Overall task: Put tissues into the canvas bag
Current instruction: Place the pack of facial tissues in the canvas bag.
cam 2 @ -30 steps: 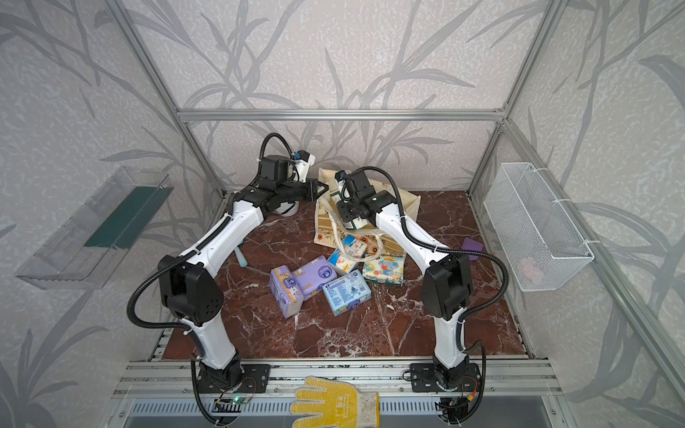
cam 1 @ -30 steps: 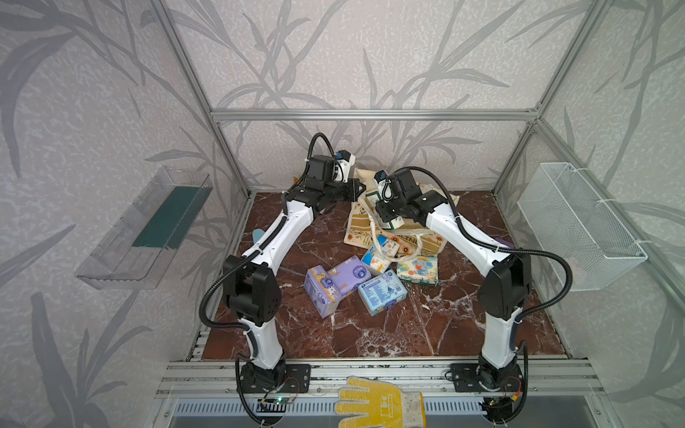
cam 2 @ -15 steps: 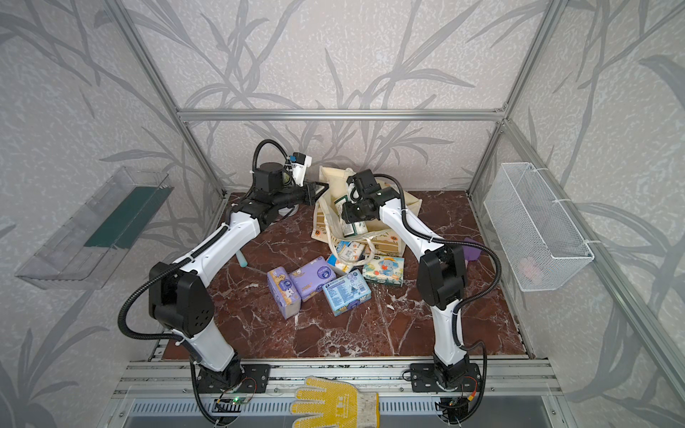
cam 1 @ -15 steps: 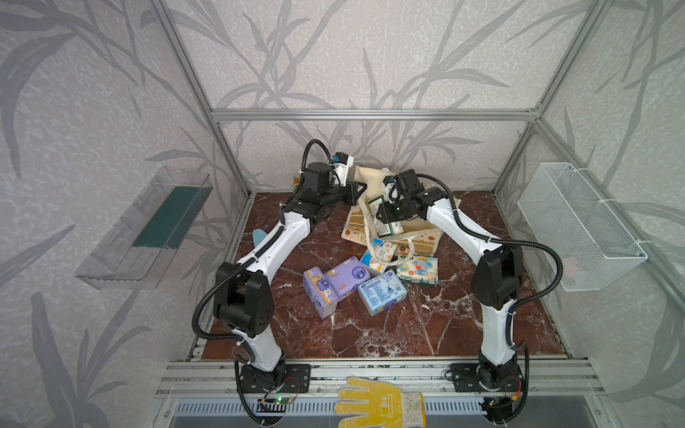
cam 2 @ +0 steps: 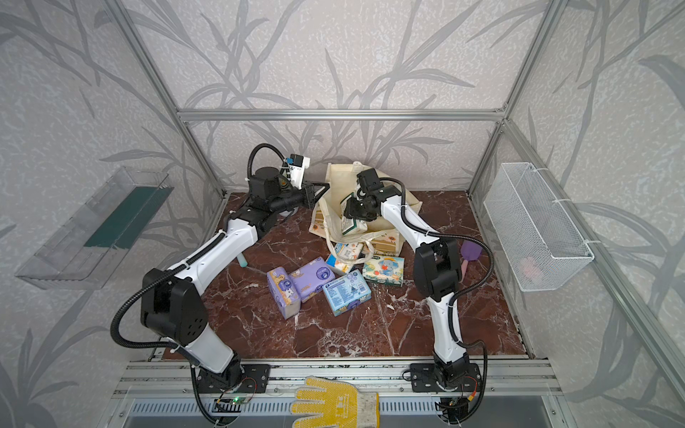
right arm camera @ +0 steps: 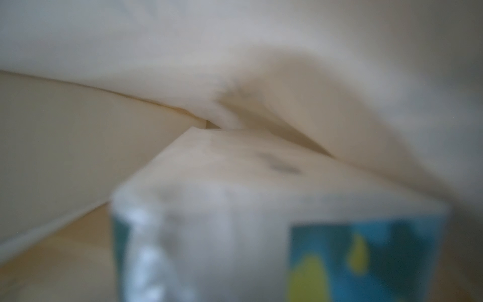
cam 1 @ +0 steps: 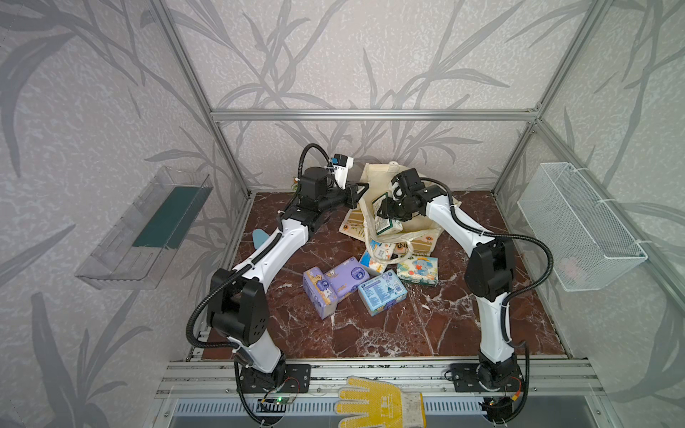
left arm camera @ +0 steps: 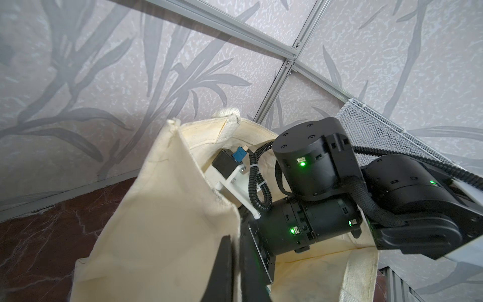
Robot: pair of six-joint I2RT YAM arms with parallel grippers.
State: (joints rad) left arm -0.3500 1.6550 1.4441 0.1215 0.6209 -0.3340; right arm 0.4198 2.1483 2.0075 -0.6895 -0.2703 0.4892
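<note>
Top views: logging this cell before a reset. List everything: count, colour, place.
canvas bag: one, cream, back of table.
green-white tissue pack: one, in the bag's mouth.
purple tissue packs: two, mid-table.
blue-white tissue packs: two, beside the purple ones and by the bag's handle.
elephant tissue pack: one, in front of the bag.
toy shovels: two, blue by left arm, purple by right.
clear tray: one, left wall.
wire basket: one, white, right wall.
glove: one, yellow, front rail.
left gripper: shut on the bag's rim.
right gripper: in the bag's mouth, jaws hidden.
</note>
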